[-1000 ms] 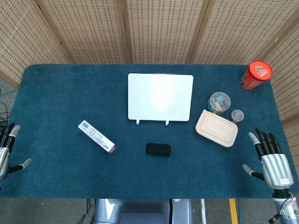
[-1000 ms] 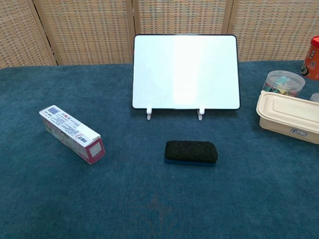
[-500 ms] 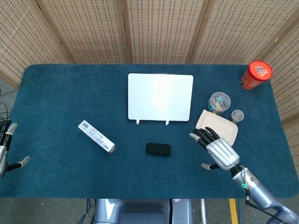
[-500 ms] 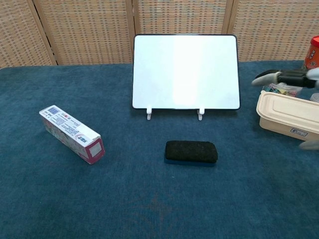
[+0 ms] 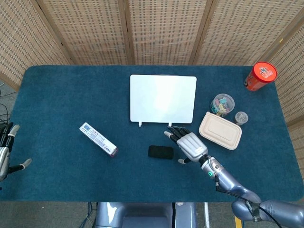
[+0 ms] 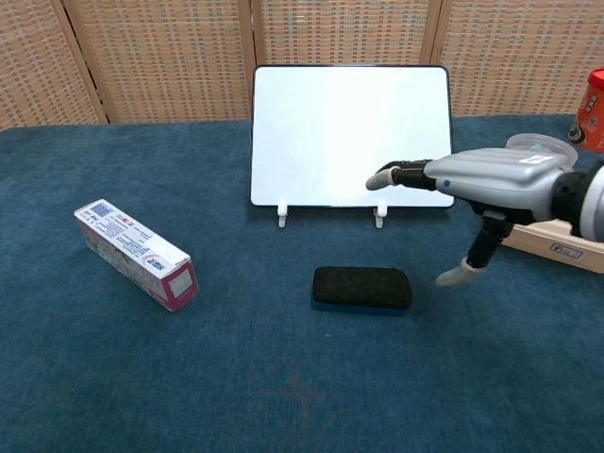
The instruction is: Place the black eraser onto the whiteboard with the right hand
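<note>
The black eraser (image 5: 160, 152) (image 6: 361, 288) lies flat on the blue cloth, in front of the whiteboard (image 5: 163, 99) (image 6: 349, 135), which stands tilted on two white feet. My right hand (image 5: 189, 145) (image 6: 477, 189) hovers just right of the eraser, fingers spread and thumb hanging down, holding nothing and not touching it. My left hand (image 5: 6, 152) waits at the table's left edge, open and empty; the chest view does not show it.
A white and pink carton (image 5: 98, 139) (image 6: 137, 253) lies left of the eraser. A beige lidded box (image 5: 220, 130) (image 6: 552, 241), a clip jar (image 5: 222, 104), a small cup (image 5: 241, 117) and a red can (image 5: 260, 76) crowd the right side.
My right hand has swept from the table's right front edge leftward across the beige box to just right of the eraser. The eraser and left hand stayed put.
</note>
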{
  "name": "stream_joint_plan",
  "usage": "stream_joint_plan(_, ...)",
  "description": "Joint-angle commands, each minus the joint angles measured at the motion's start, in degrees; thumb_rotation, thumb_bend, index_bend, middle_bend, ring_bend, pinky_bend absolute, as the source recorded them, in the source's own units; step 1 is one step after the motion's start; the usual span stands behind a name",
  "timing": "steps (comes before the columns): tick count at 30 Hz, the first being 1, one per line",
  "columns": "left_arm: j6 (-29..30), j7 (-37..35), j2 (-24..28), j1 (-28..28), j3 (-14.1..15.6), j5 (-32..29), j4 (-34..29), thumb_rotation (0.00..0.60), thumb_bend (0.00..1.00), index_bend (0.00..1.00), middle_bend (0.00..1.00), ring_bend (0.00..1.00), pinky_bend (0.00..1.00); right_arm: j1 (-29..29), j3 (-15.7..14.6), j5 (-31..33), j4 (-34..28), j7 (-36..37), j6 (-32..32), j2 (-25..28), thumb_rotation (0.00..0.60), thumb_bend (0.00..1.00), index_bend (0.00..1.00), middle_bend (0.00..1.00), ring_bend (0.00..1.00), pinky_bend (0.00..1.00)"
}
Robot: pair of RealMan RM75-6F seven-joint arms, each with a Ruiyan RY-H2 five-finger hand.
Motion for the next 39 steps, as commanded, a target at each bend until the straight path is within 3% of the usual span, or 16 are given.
stream_joint_plan(1,-0.5,-0.1,0.0,-0.2,-0.1,-0.5,0.1,0.6,0.0,0.0,0.0,0.0,0.0,2.9,0.4,5.6,1.5,-8.3,-0.4,-5.2,0.6,0.0,0.01,0.05,0.0,0.15)
stream_joint_plan(9,-1.9,-0.3,0.0,-0.7,-0.5,-1.7,0.4,0.6,0.0,0.0,0.0,0.0,0.0,5.9,-0.7,13.0,4.8,-17.4,1.2,-12.4,0.6,0.0,0.06,0.14,0.09,0.24)
stream_joint_plan(17,-2.6,-1.0,0.2,-0.9,-0.7,-2.5,0.6,0.6,0.0,0.0,0.0,0.0,0.0,8.0,-0.1,18.5,6.5,-19.1,2.0,-16.3,0.6,0.0,0.18,0.26,0.24,0.34)
stream_joint_plan(23,-2.9,-1.5,0.3,-1.0,-0.7,-2.8,0.6,0.6,0.0,0.0,0.0,0.0,0.0,8.8,-0.4,17.9,9.3,-19.2,4.5,-18.9,0.6,0.01,0.29,0.38,0.36,0.42)
stream_joint_plan(29,-3.1,-1.6,0.4,-1.0,-0.6,-2.8,0.7,0.6,0.0,0.0,0.0,0.0,0.0,8.7,-1.1,15.3,11.4,-17.7,6.8,-20.6,0.6,0.2,0.46,0.55,0.52,0.55)
stream_joint_plan(39,-3.3,-1.9,0.5,-1.0,-0.5,-2.9,0.6,0.6,0.0,0.0,0.0,0.0,0.0,8.2,-1.8,11.7,11.3,-15.3,8.8,-20.5,0.6,0.32,0.5,0.6,0.57,0.58)
